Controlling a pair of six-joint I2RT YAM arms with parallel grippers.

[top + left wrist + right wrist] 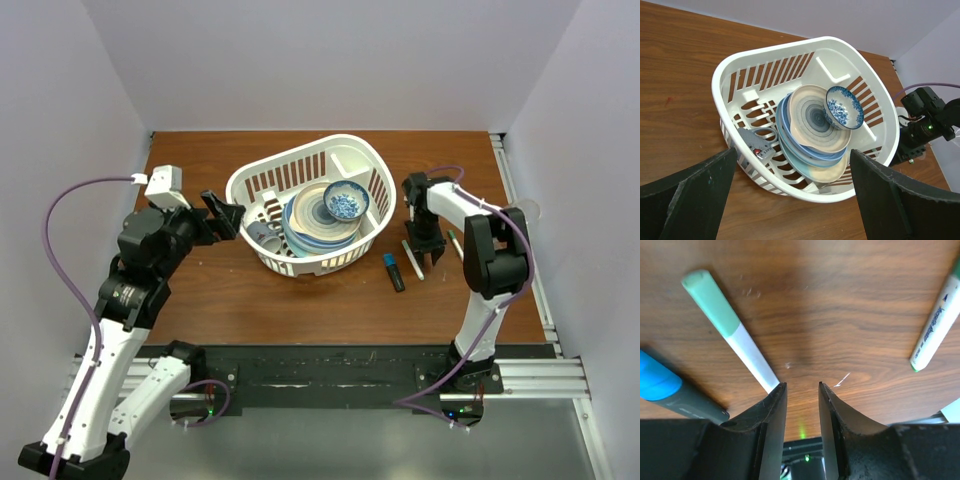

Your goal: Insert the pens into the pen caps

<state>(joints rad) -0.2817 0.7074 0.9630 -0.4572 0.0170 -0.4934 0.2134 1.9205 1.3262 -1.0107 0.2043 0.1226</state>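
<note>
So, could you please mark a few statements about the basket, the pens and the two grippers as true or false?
1. The bowl rests on the plates in the basket. True.
2. The right gripper grips a pen. False: nothing is between its parted jaws; a white pen lies beside it.
3. The blue-ended marker lies outside the basket. True.
4. The left gripper is shut. False: it is wide open.

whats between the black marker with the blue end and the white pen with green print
A white pen with a pale green end, then the right gripper, fingertips slightly parted, nothing held, over bare wooden table. The right wrist view shows it.
</note>
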